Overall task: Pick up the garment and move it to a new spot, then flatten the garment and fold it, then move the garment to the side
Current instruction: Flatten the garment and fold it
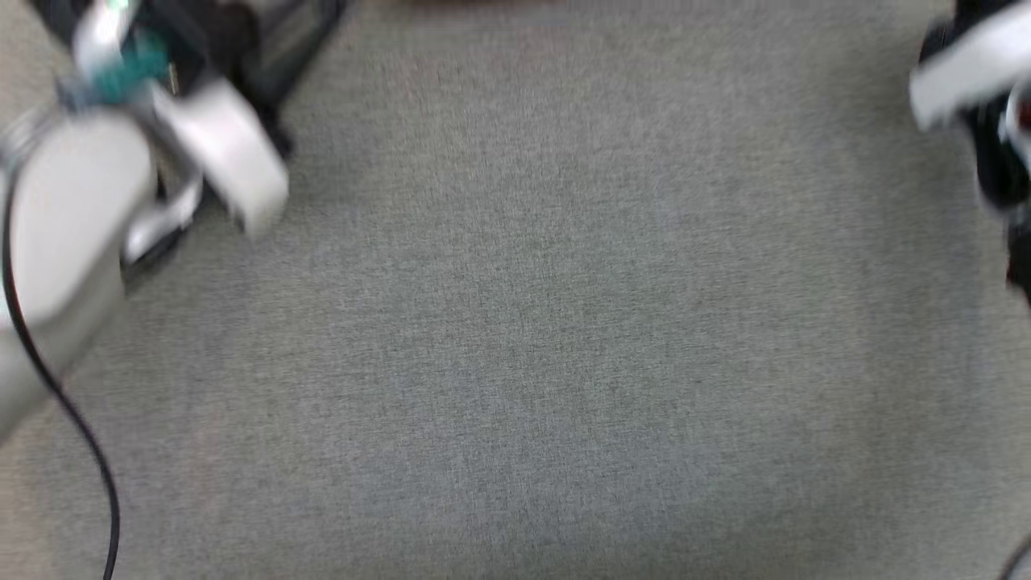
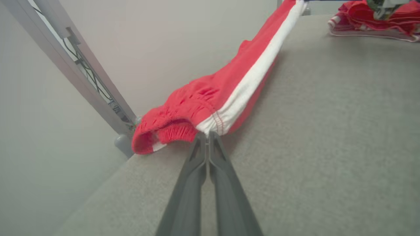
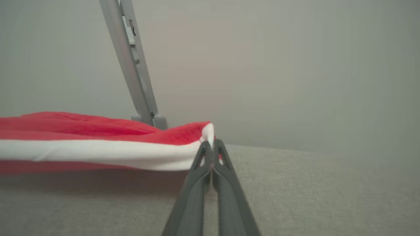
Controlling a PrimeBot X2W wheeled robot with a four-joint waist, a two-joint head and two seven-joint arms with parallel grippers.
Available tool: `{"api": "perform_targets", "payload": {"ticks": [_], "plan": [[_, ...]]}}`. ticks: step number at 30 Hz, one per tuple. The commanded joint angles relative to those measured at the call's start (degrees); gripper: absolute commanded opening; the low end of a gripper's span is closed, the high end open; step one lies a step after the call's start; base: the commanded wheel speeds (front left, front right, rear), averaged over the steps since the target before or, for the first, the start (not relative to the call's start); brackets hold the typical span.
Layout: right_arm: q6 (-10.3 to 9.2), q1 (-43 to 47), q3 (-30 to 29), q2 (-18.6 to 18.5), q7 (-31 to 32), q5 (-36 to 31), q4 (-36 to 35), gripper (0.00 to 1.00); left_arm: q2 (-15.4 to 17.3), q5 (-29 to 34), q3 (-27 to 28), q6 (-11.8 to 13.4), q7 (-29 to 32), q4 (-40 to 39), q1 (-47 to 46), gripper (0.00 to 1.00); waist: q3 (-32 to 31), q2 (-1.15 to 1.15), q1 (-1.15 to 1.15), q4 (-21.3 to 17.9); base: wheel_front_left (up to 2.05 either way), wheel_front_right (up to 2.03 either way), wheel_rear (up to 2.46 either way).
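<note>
Red cloth with a white stripe, the garment (image 2: 229, 88) hangs stretched between our left fingers (image 2: 205, 141) and right fingers (image 3: 209, 148), both pinched shut on its ends just above the worktop (image 2: 328, 131). Such thin pinches could slip under tension, dropping one end crumpled.
</note>
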Motion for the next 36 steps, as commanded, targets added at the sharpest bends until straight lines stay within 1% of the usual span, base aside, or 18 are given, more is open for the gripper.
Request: {"api": "perform_targets", "payload": {"ticks": [1, 5, 8, 11, 14, 19, 20, 22, 25, 29, 32, 34, 36], "plan": [[-0.03, 3.1, 0.5, -1.4, -0.3, 1.4, -1.1, 0.0, 1.0, 0.4, -0.1, 0.6, -0.2, -1.7, 2.7, 0.0, -3.3, 0.0, -0.01, 0.3, 0.0, 0.0, 0.0], [-0.03, 12.7, 1.0, -4.2, -0.3, 4.3, -5.0, 0.0, 4.2, 1.8, -1.3, 4.5, -0.2, -7.8, 12.7, 0.0, -7.8, 0.0, -0.01, 0.5, 0.0, 0.0, 0.0], [-0.04, 19.0, 0.6, -4.7, -0.3, 5.1, -7.4, 0.0, 5.3, 1.9, -1.5, 8.1, -0.2, -11.9, 19.4, 0.0, -11.0, 0.0, -0.01, 0.3, 0.0, 0.0, 0.0], [-0.04, 24.4, 0.2, -4.6, -0.3, 4.9, -9.7, 0.0, 6.3, 1.9, -1.6, 11.1, -0.2, -14.7, 25.5, 0.0, -14.3, 0.0, -0.01, 0.1, 0.0, 0.0, 0.0], [-0.04, 29.5, -0.9, -4.3, -0.3, 5.1, -12.2, 0.0, 6.2, 0.6, -0.2, 13.9, -0.2, -17.6, 31.0, 0.0, -17.4, 0.0, -0.01, 0.1, 0.0, 0.0, 0.0], [-0.03, 37.7, -3.5, -3.5, -0.3, 5.5, -16.7, 0.0, 5.3, -1.3, 4.8, 19.2, -0.2, -22.6, 41.1, 0.0, -21.1, 0.0, -0.01, 0.0, 0.0, 0.0, 0.0], [-0.03, 37.7, -3.5, -3.5, -0.3, 5.5, -16.7, 0.0, 5.3, -1.3, 4.8, 19.2, -0.2, -22.6, 41.1, 0.0, -21.1, 0.0, -0.01, 0.0, 0.0, 0.0, 0.0], [-0.04, 41.4, -4.8, -3.6, -0.3, 5.0, -18.2, 0.0, 5.5, -0.8, 5.8, 20.5, -0.2, -24.3, 44.5, 0.0, -21.9, 0.0, -0.01, 0.5, 0.0, 0.0, 0.0], [-0.04, 46.2, -6.5, -4.3, 0.1, 4.4, -20.5, 0.0, 6.4, -0.3, 6.0, 21.7, -0.2, -26.0, 48.2, 0.0, -23.1, 0.0, -0.01, 1.6, 0.0, 0.0, 0.0], [-0.08, 52.5, -9.5, -5.0, 2.0, 3.6, -24.5, 0.0, 8.2, -0.2, 4.1, 22.6, 0.9, -28.5, 51.5, 0.0, -25.1, 0.0, -0.01, 2.7, 0.0, 0.0, 0.0], [-0.09, 57.1, -12.4, -5.1, 4.5, 2.7, -28.7, 0.0, 10.0, -0.7, 2.8, 23.3, 2.9, -30.9, 53.7, 0.0, -27.1, 0.0, -0.01, 3.3, 0.0, 0.0, 0.0], [-0.1, 60.3, -14.6, -4.9, 7.1, 1.9, -31.6, 0.0, 11.1, -1.2, 2.2, 24.4, 4.8, -32.4, 54.8, 0.0, -28.2, 0.0, -0.01, 3.7, 0.0, 0.0, 0.0], [-0.11, 62.9, -16.7, -4.3, 10.0, 0.9, -34.9, 0.0, 11.5, -2.0, 2.3, 25.5, 5.8, -34.2, 55.4, 0.0, -29.0, 0.0, -0.01, 3.9, 0.0, 0.0, 0.0]]}}
